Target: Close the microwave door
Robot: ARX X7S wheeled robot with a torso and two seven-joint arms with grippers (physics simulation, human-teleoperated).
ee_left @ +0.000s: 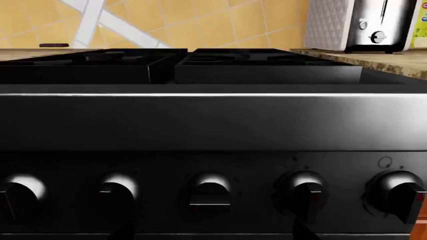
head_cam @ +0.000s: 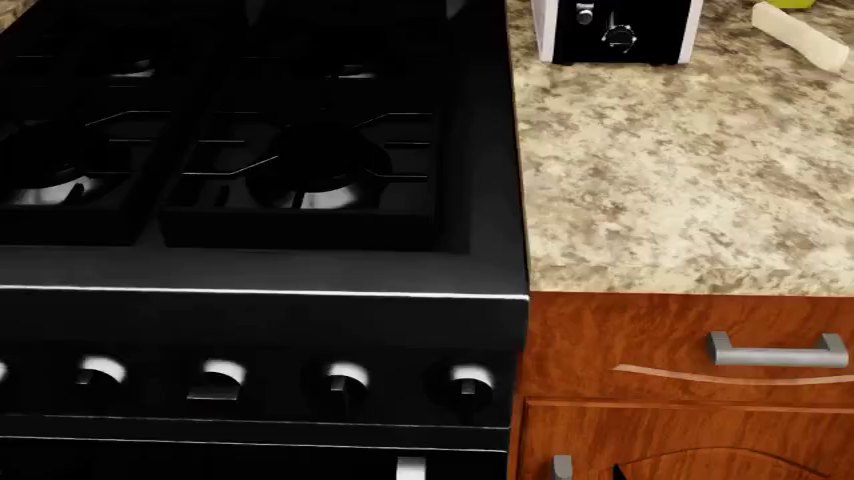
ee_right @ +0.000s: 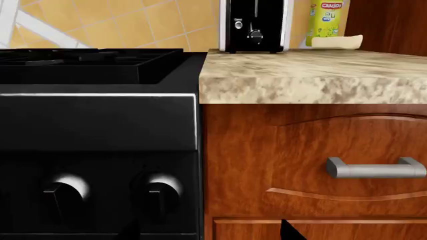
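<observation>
Black gas stove (head_cam: 267, 180) with a row of round knobs (head_cam: 344, 382) fronts the robot, speckled granite countertop (head_cam: 667, 190) and black-and-white toaster (head_cam: 614, 30) alongside; microwave not visible in any view, both grippers' fingertips at the bottom edge, jaw state unknown.

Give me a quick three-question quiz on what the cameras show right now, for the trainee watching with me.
1. True or false: the microwave is visible in one of the three views.
2. What stands at the back of the granite counter, right of the stove? A) kettle B) toaster C) blender
3. Fill in: the wooden drawer beside the stove has a ____ handle.

Key: 1. False; it doesn't show, but the grippers' fingertips do. 2. B, the toaster. 3. Metal bar.
</observation>
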